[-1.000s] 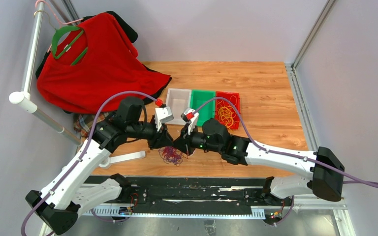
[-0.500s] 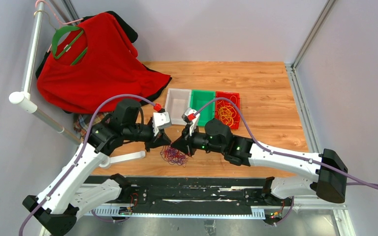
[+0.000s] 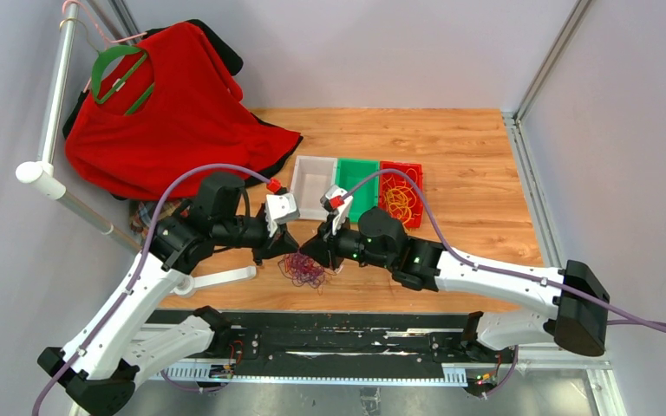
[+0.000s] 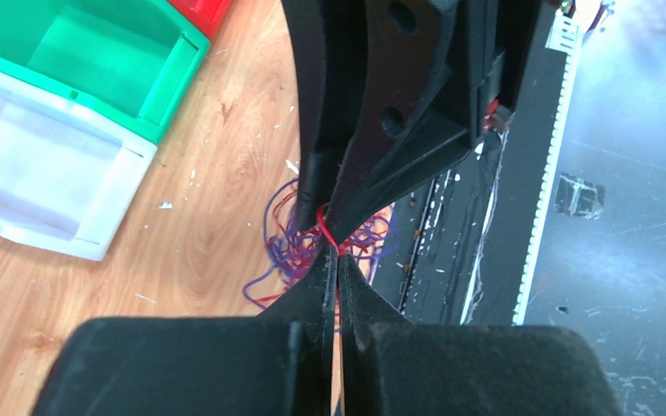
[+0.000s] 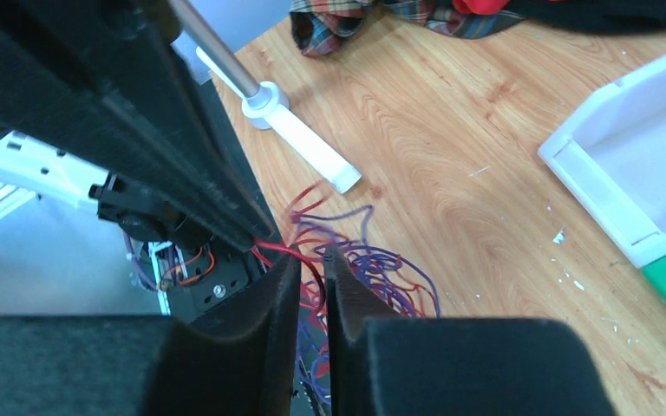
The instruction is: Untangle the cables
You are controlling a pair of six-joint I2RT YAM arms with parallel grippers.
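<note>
Left gripper (image 4: 336, 264) is pressed together, pinching a red strand (image 4: 323, 227). Right gripper (image 5: 312, 270) meets it tip to tip, slightly parted. The cables (image 3: 302, 271) lie tangled beneath, near the table's (image 3: 477, 147) front edge. Behind, the red bin (image 3: 415, 170) holds yellow cables (image 3: 398, 204).

Bright, even overhead light in my top view, shadows soft. From the wrists, my left gripper (image 4: 336, 258) looms dark and blurred; the cables (image 4: 286, 256) seem slightly soft.

You have a light wooden tabletop (image 3: 477, 147) boxed in by plain pale grey walls (image 3: 355, 43), an aluminium post (image 3: 551, 56) at its far right corner, and a white clothes rack (image 3: 52, 113) holding a red shirt (image 3: 169, 113) at its far left corner.
</note>
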